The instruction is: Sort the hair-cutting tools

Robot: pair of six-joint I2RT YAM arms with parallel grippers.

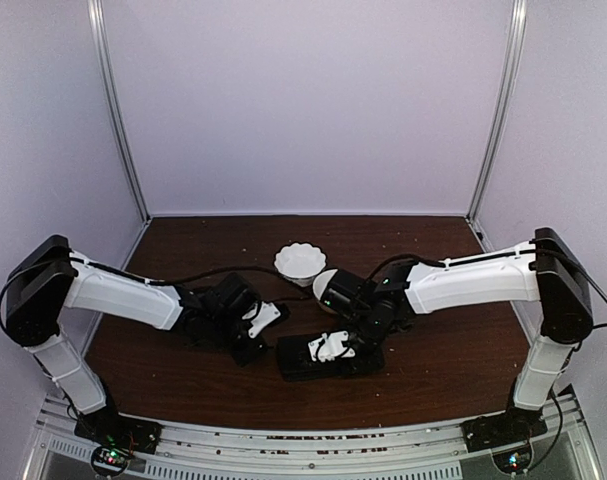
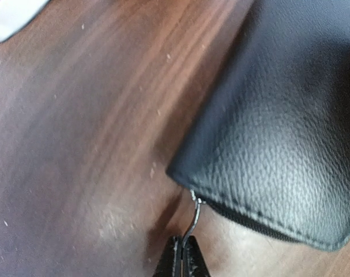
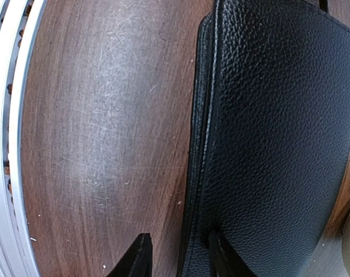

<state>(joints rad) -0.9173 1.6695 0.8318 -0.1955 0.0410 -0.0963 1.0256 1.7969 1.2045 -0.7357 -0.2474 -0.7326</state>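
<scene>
Brown wood surface (image 1: pixel 433 370) carried the black zip case (image 1: pixel 298 362), lying between my two arms with its long axis running left to right. No scissors or clips showed anywhere; I judged they sat inside the closed case. My right fingers (image 3: pixel 137 259) stood apart astride its near long edge, one over wood, one over leather, not pinching. My left fingers (image 2: pixel 177 262) were clamped together on the thin metal zip pull (image 2: pixel 193 222), which ran from the case's corner straight back into them.
</scene>
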